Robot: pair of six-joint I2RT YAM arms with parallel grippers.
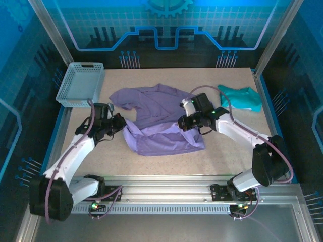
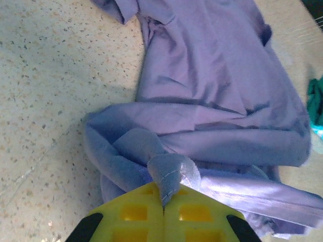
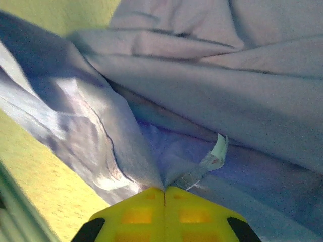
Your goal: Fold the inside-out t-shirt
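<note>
While the t-shirt (image 1: pixel 161 108) is lying mid-frame from above, the left gripper (image 1: pixel 120 124) is pinching its left edge, the right gripper (image 1: pixel 183 122) its right edge. Left wrist: clenched fingers (image 2: pixel 136 217) are biting a fold at bottom centre. Right wrist: closed fingers (image 3: pixel 197 214) are gripping cloth likewise.

The t-shirt (image 1: pixel 156 118) lies central on the table (image 1: pixel 151 166), a basket (image 1: pixel 81 83) in the far left corner, a smaller garment (image 1: pixel 241 97) far right.
</note>
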